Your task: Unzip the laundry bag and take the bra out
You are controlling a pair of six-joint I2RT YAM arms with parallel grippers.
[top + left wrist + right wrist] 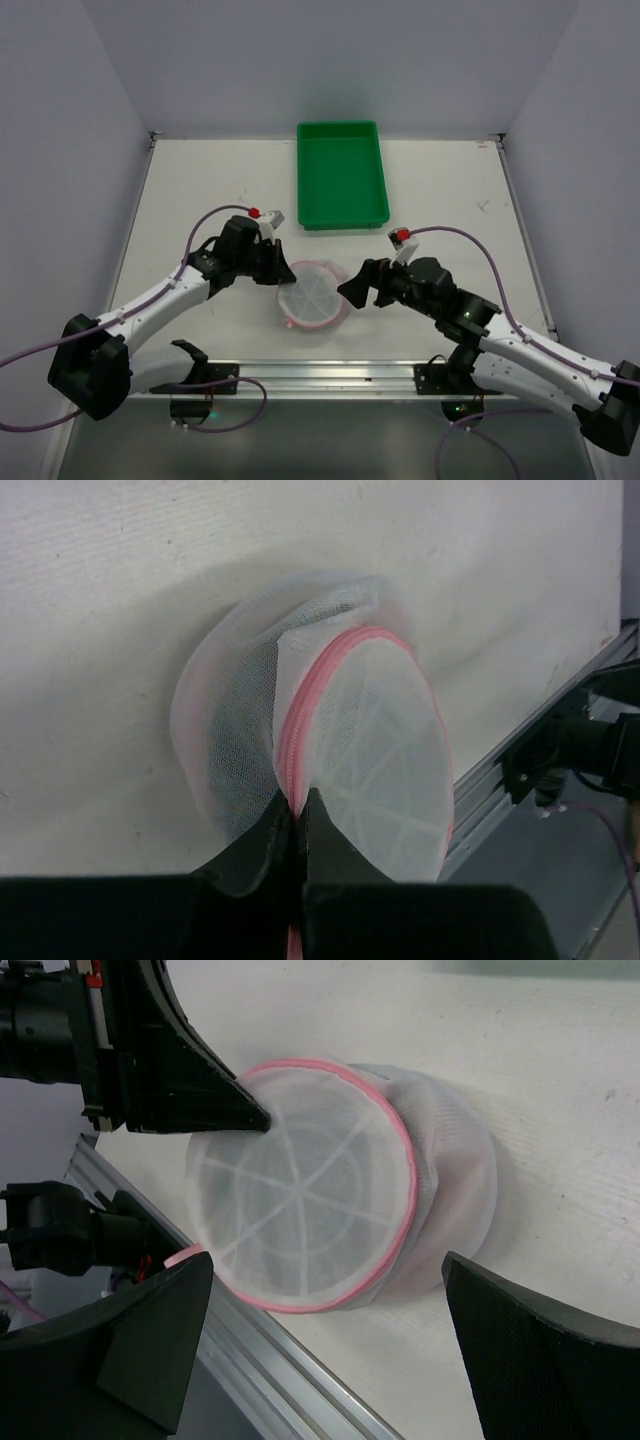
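Observation:
The laundry bag (313,294) is a small white mesh drum with pink zipper trim, lying near the table's front middle. My left gripper (298,810) is shut on the pink zipper trim of the laundry bag (330,730) at its rim. In the top view the left gripper (280,268) sits at the bag's upper left. My right gripper (352,288) is open and empty just right of the bag; its fingers (540,1350) stand wide apart in front of the bag (310,1200). The bra is hidden inside the mesh.
A green tray (342,172) stands at the back middle. A metal rail (320,375) runs along the table's front edge, just below the bag. The left gripper (262,1118) also shows in the right wrist view, at the bag's rim.

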